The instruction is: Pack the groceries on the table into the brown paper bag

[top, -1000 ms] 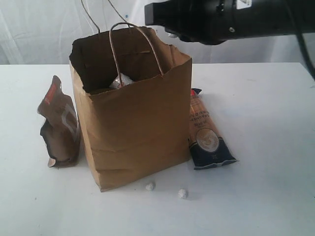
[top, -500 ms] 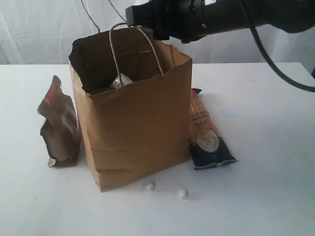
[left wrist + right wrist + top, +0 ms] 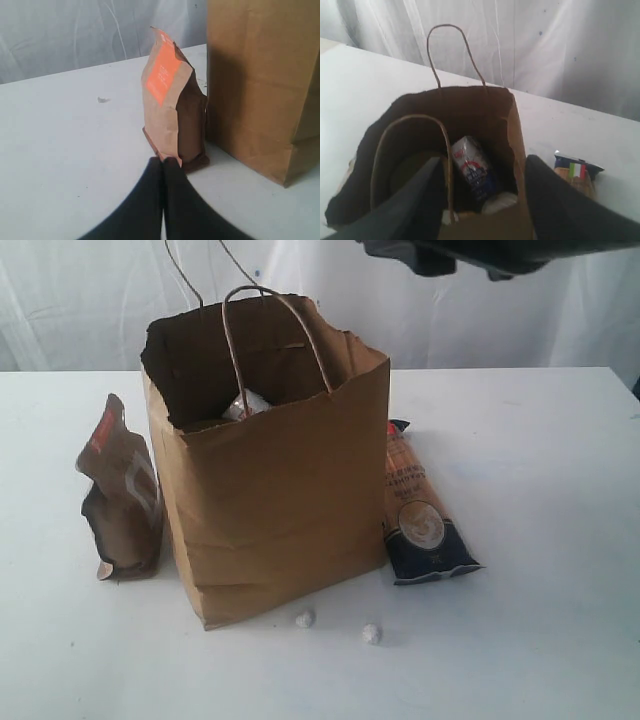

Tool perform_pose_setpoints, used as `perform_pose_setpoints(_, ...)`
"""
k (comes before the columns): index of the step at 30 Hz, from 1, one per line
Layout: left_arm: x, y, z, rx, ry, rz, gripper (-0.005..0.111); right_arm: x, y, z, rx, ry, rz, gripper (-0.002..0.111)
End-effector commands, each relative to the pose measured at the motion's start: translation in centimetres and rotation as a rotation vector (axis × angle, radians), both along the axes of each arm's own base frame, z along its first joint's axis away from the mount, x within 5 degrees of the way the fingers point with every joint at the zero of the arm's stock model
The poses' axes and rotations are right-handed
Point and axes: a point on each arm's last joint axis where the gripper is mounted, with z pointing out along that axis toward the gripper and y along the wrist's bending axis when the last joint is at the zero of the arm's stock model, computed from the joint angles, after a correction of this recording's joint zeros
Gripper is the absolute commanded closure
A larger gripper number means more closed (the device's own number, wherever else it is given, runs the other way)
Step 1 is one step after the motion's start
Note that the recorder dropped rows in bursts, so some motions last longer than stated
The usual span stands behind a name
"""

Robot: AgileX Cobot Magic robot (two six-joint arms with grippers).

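Note:
The brown paper bag (image 3: 280, 510) stands open on the white table (image 3: 540, 540). Inside it lie a white-blue carton (image 3: 472, 167) and a white cap (image 3: 499, 201). My right gripper (image 3: 485, 160) hangs open above the bag's mouth with nothing between its fingers. In the exterior view only part of the right arm (image 3: 470, 254) shows at the top edge. The dark-brown pouch (image 3: 120, 500) stands left of the bag. My left gripper (image 3: 163, 161) is shut and empty, held above the table just in front of the pouch (image 3: 172, 120). The orange-navy packet (image 3: 420, 510) lies against the bag's right side.
Two small white crumbs (image 3: 305, 619) (image 3: 371, 633) lie on the table in front of the bag. The bag's loop handles (image 3: 270, 330) stand up over its mouth. A white curtain (image 3: 90, 300) hangs behind the table.
The right arm stretched over the bag's mouth, then lifted to the top edge of the exterior view. The bag, pouch and packet have not moved.

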Motion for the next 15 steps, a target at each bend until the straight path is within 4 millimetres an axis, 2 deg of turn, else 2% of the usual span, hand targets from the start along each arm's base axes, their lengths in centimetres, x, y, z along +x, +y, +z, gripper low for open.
perform_pose_setpoints(1,0.0,0.0,0.0,-0.013,-0.003,0.001,0.107,-2.3,-2.1,-1.2,-0.075,0.024,-0.013,0.061)
perform_pose_setpoints(5,0.0,0.0,0.0,-0.013,-0.003,0.001,0.107,-4.4,-3.8,-3.5,-0.102,0.073,-0.02,0.061)
perform_pose_setpoints(9,0.0,0.0,0.0,-0.013,-0.003,0.001,0.107,-5.6,-4.8,-7.6,-0.198,0.213,-0.029,0.061)
perform_pose_setpoints(15,0.0,0.0,0.0,-0.013,-0.003,0.001,0.107,-6.3,-4.4,-12.9,-0.313,0.372,0.071,0.061)
